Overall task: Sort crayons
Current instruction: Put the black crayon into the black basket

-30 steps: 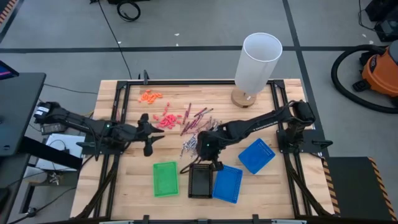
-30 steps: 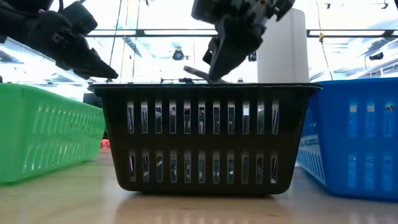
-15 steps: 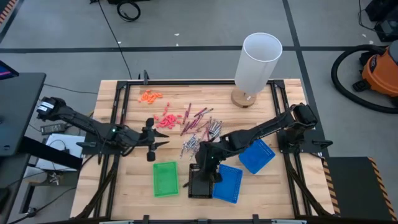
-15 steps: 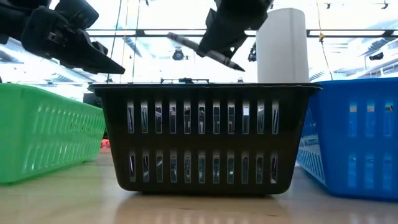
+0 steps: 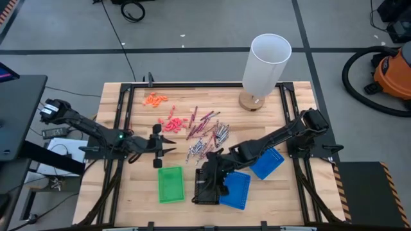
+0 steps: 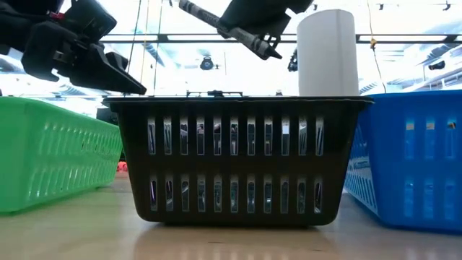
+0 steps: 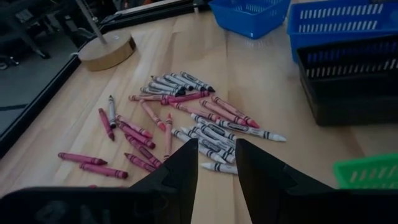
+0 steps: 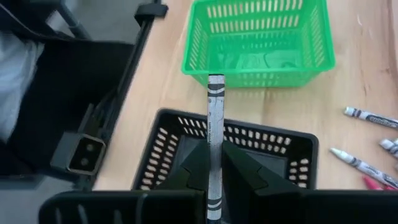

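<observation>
A wooden bench (image 5: 128, 186) on a grey shop floor carries four small baskets along its near side and a scatter of crayons (image 5: 204, 133) at its middle. The right hand (image 5: 204, 183) hangs directly over the black basket (image 5: 200, 194), pressed together on one grey crayon (image 8: 215, 155). That crayon lies lengthwise between the fingers and sticks out ahead of them toward the green basket (image 8: 261, 40); in the low view it is tilted, clear above the black rim. So the drop spot lies straight below the hand, and I judge that letting go is all the next move needs, though the tilted crayon could clip the rim. The left hand (image 5: 159, 147) hovers just left of the pile, fingers parted and holding nothing, nearer than the right to the loose red and grey sticks.
</observation>
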Controlling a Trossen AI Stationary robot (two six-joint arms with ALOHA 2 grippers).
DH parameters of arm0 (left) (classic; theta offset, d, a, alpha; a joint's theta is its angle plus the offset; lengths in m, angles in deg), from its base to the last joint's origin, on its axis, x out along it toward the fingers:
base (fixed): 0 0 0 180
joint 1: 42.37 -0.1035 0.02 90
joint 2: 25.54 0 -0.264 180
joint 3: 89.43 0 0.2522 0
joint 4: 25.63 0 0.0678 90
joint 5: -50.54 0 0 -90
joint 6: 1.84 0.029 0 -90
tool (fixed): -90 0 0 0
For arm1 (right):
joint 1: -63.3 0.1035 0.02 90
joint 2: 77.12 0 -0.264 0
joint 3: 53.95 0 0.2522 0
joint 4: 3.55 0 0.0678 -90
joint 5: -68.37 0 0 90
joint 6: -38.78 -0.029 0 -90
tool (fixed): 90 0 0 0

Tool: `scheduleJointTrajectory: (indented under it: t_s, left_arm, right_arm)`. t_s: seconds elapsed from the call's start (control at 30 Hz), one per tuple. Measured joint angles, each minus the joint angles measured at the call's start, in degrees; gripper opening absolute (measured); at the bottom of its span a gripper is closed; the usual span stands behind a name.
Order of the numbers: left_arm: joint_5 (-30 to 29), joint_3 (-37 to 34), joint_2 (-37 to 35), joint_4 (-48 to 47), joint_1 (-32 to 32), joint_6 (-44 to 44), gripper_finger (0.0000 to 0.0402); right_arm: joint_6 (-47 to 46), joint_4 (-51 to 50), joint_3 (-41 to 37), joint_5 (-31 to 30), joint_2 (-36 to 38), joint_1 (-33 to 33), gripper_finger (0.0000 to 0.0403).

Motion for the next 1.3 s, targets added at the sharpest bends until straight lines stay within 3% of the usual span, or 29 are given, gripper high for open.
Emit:
scheduleJointTrajectory:
  t_s: [0.43, 0.87, 1.3]
  left_arm:
    - [-0.17, 0.00, -0.02, 0.00, -4.07, 1.21, 0.0117]
    - [-0.13, -0.01, -0.04, 0.33, -4.05, 0.97, 0.0117]
    - [0.02, 0.00, -0.04, 0.27, -4.05, 0.95, 0.0117]
  right_arm:
    - [-4.19, -0.34, -3.00, -9.67, -0.03, 2.63, 0.0037]
    - [-4.31, 6.80, -11.15, -10.16, -0.11, 1.29, 0.0037]
    - [-4.51, 9.01, -12.16, -9.10, -0.09, 0.76, 0.0074]
